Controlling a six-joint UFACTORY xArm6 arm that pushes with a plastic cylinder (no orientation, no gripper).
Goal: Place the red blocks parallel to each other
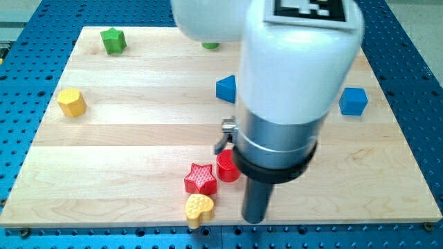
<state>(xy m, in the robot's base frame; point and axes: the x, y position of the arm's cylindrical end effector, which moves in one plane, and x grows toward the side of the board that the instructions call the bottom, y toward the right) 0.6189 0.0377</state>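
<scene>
Low at the view's bottom, my tip (253, 220) stood on the wooden board (138, 131), just to the view's right of the yellow heart-shaped block (199, 208) and below the red round block (226, 166). No fingers on this rig, only the dark rod, so nothing was gripped.

Red star block (200, 178) lay touching or nearly touching the red round block on its left side; the arm's body hid the round block's right edge. Yellow heart sat just under the star, close against it. Whether the tip touched any block could not be told.

Around the board: blue block (226, 88) partly behind the arm near the middle, its shape unclear; blue cube (353, 101) at the right edge; yellow hexagonal block (71, 102) at the left; green star block (113, 40) at top left; a green block (210, 45), mostly hidden, at the top. The white arm housing (297, 62) blocked much of the centre-right.
</scene>
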